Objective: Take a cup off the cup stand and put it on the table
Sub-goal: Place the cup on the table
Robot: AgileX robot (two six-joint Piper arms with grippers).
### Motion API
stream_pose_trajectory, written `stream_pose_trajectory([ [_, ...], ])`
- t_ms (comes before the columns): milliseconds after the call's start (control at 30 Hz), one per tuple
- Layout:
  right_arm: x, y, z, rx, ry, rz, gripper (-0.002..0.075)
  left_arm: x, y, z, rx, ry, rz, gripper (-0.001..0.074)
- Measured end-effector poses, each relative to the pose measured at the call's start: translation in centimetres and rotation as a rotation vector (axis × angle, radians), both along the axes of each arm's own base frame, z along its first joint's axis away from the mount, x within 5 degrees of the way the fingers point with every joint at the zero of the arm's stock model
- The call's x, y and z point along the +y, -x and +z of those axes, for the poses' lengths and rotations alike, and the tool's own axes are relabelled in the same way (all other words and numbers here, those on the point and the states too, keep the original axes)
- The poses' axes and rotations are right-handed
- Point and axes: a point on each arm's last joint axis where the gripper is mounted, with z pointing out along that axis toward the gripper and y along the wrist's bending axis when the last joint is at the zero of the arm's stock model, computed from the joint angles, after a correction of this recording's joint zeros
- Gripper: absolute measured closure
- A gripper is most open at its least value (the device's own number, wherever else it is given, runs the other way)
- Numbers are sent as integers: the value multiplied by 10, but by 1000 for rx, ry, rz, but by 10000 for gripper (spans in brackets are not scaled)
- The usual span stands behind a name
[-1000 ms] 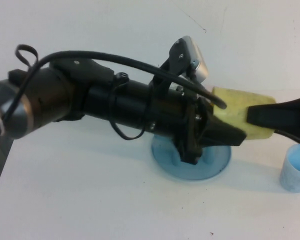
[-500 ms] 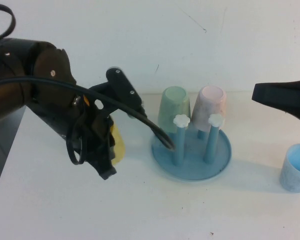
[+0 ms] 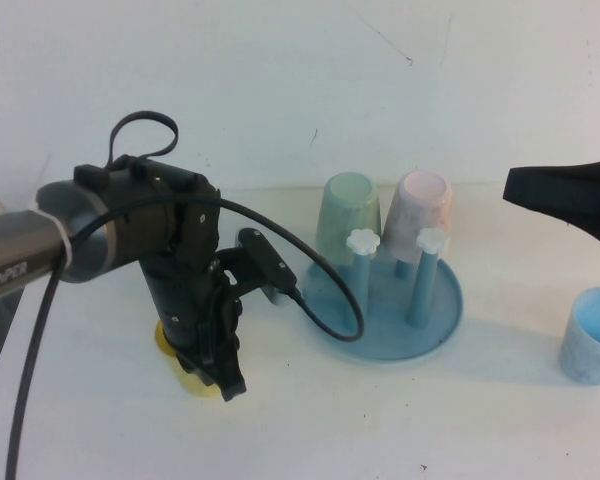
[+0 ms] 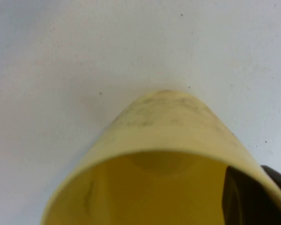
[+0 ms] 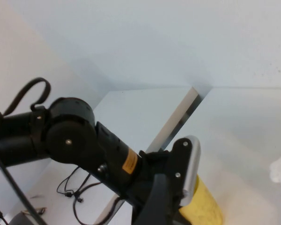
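Observation:
The yellow cup [image 3: 171,346] is at the table [image 3: 380,430], left of the cup stand [image 3: 442,322], mostly hidden under my left arm. My left gripper [image 3: 208,374] points down and is shut on the cup's rim. In the left wrist view the cup [image 4: 168,136] fills the lower part of the frame, mouth toward the camera, with one dark finger [image 4: 246,197] inside its wall; its base is at or just above the table. My right gripper [image 3: 560,200] hovers at the right edge, above and right of the stand. The cup also shows in the right wrist view [image 5: 203,206].
A pale green cup [image 3: 348,215] and a pink cup [image 3: 423,213] sit upside down on the stand's rear pegs. Two front pegs with white knobs [image 3: 362,241] are bare. A light blue cup [image 3: 590,335] stands on the table at the right.
My left arm has carried the yellow cup from above the stand to the left and lowered it to the table. The right gripper has moved slightly.

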Motion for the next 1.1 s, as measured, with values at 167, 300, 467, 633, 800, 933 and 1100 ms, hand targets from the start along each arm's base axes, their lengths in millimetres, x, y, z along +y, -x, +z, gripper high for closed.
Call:
stream_pose_trajectory([
  [167, 0, -1, 0, -2, 6, -6, 76, -1, -3, -8, 15, -6, 15, 728],
  [300, 0, -1, -1, -6, 11, -7, 76, -1, -3, -8, 13, -5, 17, 727],
  [467, 0, -1, -1, -9, 13, -6, 77, -3, -3, -10, 17, 11, 33, 607],
  [633, 0, 0, -1, -10, 19, -3, 77, -7, -4, -2, 53, 41, 86, 305],
  [800, 0, 0, -2, -9, 31, 7, 77, -11, -9, 24, 69, 54, 152, 246],
  [933, 1, 3, -1, -14, 20, 37, 77, -9, -3, 52, 69, 65, 183, 375],
  [1100, 4, 6, 1, -21, -6, 84, 77, -3, 14, 91, 13, 134, 218, 659],
])
